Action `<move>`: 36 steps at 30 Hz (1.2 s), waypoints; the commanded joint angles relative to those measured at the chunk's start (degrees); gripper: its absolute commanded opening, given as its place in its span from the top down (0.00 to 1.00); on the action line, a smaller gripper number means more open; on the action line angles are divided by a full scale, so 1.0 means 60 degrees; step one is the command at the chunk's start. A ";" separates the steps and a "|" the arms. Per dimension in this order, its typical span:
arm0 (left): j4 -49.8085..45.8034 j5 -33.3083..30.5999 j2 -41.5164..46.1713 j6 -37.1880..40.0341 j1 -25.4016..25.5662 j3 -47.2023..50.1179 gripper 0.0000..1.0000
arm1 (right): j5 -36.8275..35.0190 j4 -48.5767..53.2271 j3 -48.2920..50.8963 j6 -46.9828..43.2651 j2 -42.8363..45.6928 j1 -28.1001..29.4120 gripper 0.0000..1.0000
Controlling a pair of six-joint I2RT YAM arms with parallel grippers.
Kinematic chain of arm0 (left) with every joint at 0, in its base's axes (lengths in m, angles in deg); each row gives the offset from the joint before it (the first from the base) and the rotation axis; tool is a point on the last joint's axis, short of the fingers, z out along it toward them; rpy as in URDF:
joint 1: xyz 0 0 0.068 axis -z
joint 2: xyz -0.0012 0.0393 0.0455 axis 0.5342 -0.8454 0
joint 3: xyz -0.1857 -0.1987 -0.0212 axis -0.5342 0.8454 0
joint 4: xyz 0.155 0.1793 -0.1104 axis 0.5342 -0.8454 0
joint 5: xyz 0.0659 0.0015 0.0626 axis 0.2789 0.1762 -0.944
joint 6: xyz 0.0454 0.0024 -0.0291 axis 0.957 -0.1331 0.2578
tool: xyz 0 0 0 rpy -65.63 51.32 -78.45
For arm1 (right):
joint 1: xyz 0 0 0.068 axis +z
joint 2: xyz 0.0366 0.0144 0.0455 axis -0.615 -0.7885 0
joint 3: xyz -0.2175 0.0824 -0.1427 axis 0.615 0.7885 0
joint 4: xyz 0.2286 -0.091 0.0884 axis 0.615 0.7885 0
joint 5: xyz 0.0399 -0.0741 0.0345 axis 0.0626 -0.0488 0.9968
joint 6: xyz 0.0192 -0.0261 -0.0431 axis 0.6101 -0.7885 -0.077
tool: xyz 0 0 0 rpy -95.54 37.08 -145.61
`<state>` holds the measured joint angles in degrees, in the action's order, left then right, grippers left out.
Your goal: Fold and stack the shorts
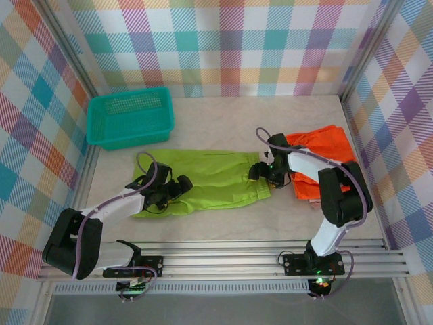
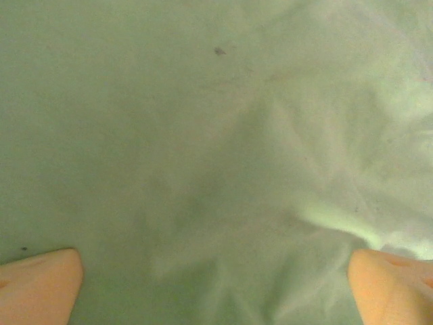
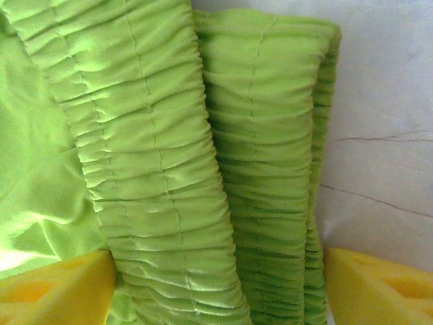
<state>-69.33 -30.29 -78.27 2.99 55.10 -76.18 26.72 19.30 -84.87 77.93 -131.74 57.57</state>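
The lime green shorts (image 1: 216, 177) lie spread flat across the middle of the table, their waistband toward the right. My left gripper (image 1: 177, 188) rests low over their left part. It is open wide, with only green cloth (image 2: 203, 135) under its orange fingertips (image 2: 37, 284). My right gripper (image 1: 260, 172) is at the gathered elastic waistband (image 3: 162, 149). Its yellow fingers (image 3: 54, 291) stand open on either side of the band, with the doubled band between them. The orange shorts (image 1: 318, 152) lie folded at the right, just behind the right arm.
A teal mesh basket (image 1: 128, 135) stands at the back left, apart from the cloth. Checked walls close in the table on three sides. Pale tabletop (image 3: 385, 101) shows just right of the waistband.
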 commanded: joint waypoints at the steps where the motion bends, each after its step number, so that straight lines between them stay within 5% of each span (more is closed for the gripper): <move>1: 0.0040 -0.0079 -0.0028 0.0042 0.0094 0.0224 0.00 | 0.0217 -0.0091 -0.0251 -0.0152 -0.0258 0.0147 0.24; 8: -0.0060 -0.0157 0.0098 0.0040 0.0088 0.0268 0.00 | 0.0137 -0.0077 -0.0270 -0.0268 -0.0760 0.0167 0.46; 19: -0.1000 -0.0783 0.1595 0.0158 0.0061 -0.0304 0.00 | -0.0617 0.0034 -0.0445 -0.1125 0.0044 0.0261 0.97; 36: -0.1984 -0.0812 0.2583 0.0422 -0.0535 -0.0807 0.00 | -0.5414 0.4340 -0.4906 -0.4921 0.1504 0.0255 1.00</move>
<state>-80.32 -35.50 -62.51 4.78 52.39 -81.64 2.13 39.73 -110.18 54.39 -124.35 58.95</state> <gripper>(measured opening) 0.999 0.106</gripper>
